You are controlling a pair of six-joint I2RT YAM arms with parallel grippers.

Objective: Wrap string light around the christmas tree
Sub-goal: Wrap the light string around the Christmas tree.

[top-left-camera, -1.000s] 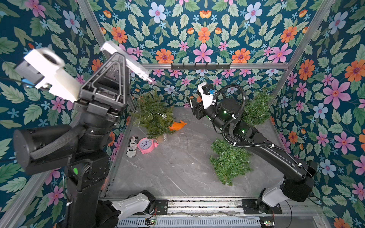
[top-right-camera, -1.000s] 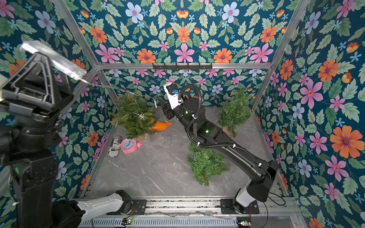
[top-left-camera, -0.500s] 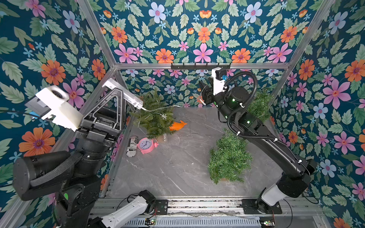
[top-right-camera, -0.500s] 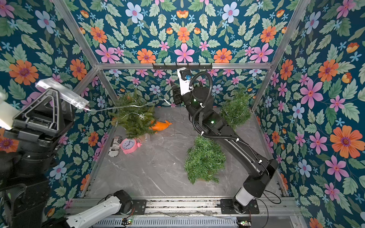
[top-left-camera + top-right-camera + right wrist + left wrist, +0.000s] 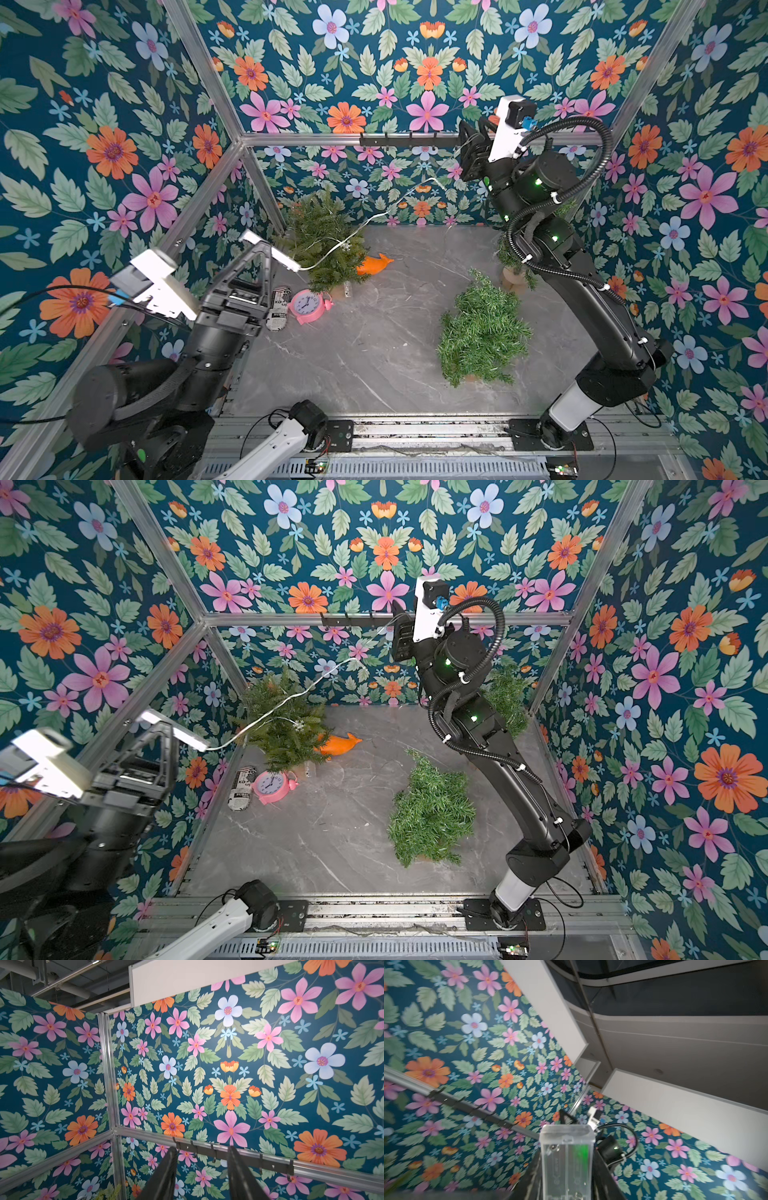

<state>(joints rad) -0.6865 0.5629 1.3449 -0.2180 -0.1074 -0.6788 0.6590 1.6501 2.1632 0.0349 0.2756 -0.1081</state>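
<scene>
Aloft, string light (image 5: 374, 218), left pincer (image 5: 271, 252) to right pincer (image 5: 468, 143), over tree (image 5: 328, 249)

white string light (image 5: 376, 217) stretched in air over upright green christmas tree (image 5: 320, 220).

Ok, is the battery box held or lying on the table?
Held: the left wrist view shows the battery box between the left arm's fingers; in a top view it is up off the table, string light trailing off.
</scene>
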